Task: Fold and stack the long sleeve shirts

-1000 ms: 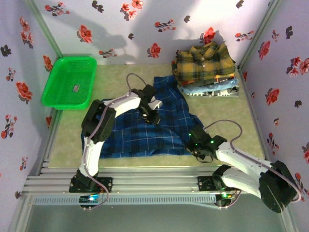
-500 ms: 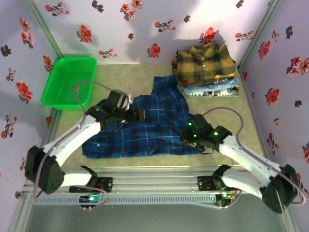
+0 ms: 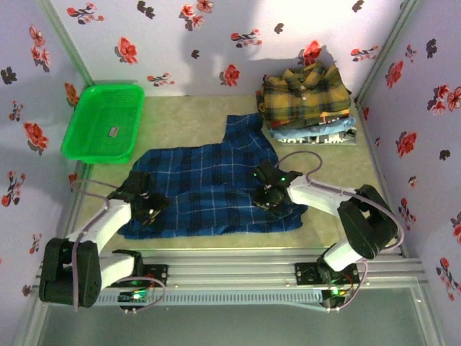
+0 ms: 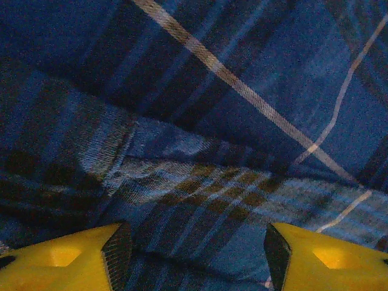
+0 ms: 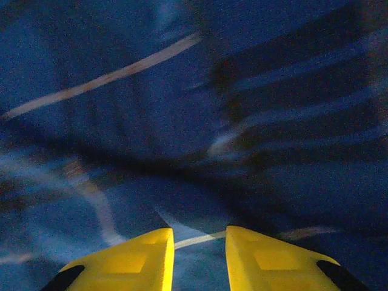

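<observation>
step: fold dark blue plaid shirt [image 3: 209, 184] | left tool [image 4: 191, 248]: apart over hem crease, pinch both layers | right tool [image 5: 199, 242]: nearly together, can't tell if clamped | advice: lift both sides evenly

Arm pair, catalogued. Left arm [image 3: 108, 223] and right arm [image 3: 320, 193]: white link shells joined by black joint housings. A thin grey cable [image 3: 306, 153] is looped along each (green indicator lights [image 3: 283, 174] noted on the right). Left hand [image 4: 191, 248] and right hand [image 5: 200, 242]: yellow fingers [image 5: 133, 260], with dark ribbed pads [image 4: 118, 245] recorded on the left.
</observation>
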Controlling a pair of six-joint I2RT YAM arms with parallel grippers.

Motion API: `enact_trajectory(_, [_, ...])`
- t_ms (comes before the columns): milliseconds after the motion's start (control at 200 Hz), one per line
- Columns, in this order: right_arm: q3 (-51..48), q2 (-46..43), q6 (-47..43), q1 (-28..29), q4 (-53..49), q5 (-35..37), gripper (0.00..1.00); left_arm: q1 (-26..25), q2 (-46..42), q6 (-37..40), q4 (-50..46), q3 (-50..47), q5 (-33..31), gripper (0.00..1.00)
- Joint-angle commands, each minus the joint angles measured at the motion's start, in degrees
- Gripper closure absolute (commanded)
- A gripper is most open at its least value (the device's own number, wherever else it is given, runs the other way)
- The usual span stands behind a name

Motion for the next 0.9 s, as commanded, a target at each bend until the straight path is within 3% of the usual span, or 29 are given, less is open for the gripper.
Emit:
enact_trajectory(0, [-3.25, 0.23, 0.74, -0.79, -5.66, 7.81, 0.68, 3.46, -1.44, -1.35, -3.78, -3.96, -3.59, 0.36])
enact_trajectory(190, [-10.73, -4.36, 5.78, -0.72, -7.74, 11.34, 0.67, 4.07, -4.95, -1.65, -6.47, -5.69, -3.40, 0.34])
enact_trajectory(440, [-19.42, -19.00, 10.77, -0.71, -13.22, 13.96, 0.66, 3.99, -12.68, -2.67, -6.69, -8.13, 0.86, 0.27])
enact_trajectory(515, [-21.69, -22.72, 11.85, -0.70, -13.14, 12.98, 0.65, 3.74, -14.13, -3.30, -4.79, -8.25, 3.96, 0.13])
enact_trajectory(605, [-23.25, -26.13, 12.91, -0.70, -12.96, 12.23, 0.63, 2.92, -16.22, -3.86, -5.32, -6.38, 5.78, 0.06])
enact_trajectory(655, [-22.76, -28.48, 12.75, -0.70, -14.31, 12.82, 0.61, 2.34, -17.96, -4.06, -6.86, -4.07, 5.87, 0.01])
enact_trajectory(895, [-10.70, -39.99, 6.41, -1.03, -24.85, 20.06, 0.52, 1.00, -23.44, -1.44, -18.12, 13.02, 3.50, 0.00])
